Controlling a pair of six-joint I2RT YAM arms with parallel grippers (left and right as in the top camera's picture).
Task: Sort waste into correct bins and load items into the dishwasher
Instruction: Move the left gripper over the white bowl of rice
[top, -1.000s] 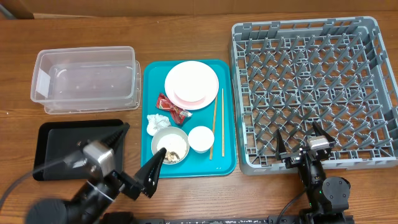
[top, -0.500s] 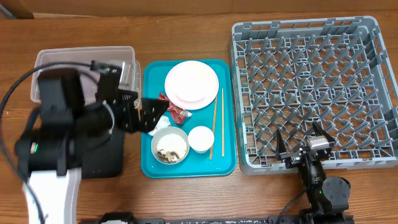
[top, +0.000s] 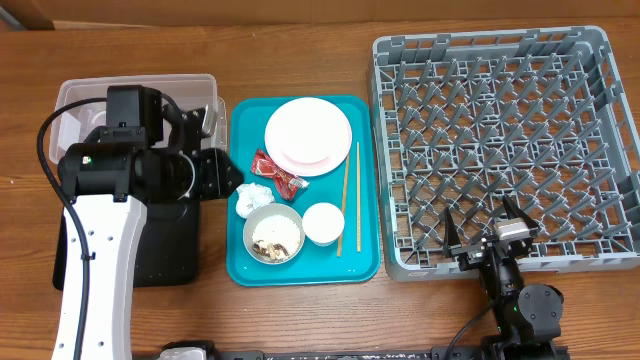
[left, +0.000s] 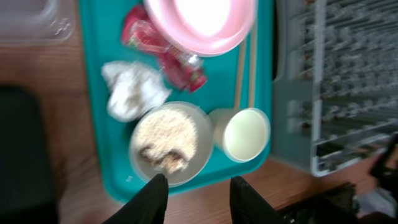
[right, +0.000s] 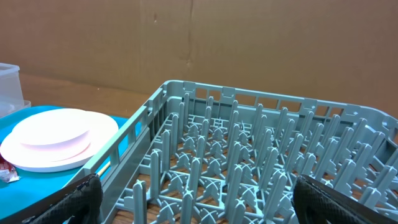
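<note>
With my left pincer (left: 199, 180) empty, jaws partly apart, I risk tipping the rice bowl (left: 168, 140) just ahead if I descend short of the napkin (left: 132, 90) beyond it.

The left tool (left: 198, 198) is pointing toward 3 o'clock, fingers parted and empty; the right tool (top: 486, 226), at 5 o'clock, is gaping wide.

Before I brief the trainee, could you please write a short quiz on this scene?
1. True or false: the large square grey plastic dish rack already holds a plate.
2. In the overhead view, what sits just right of the pale bowl of rice-like scraps? A) small white cup B) red wrapper C) clear tub
3. How many thin wooden chopsticks lie on the teal plastic tray?
Key: 1 false; 2 A; 3 two.
</note>
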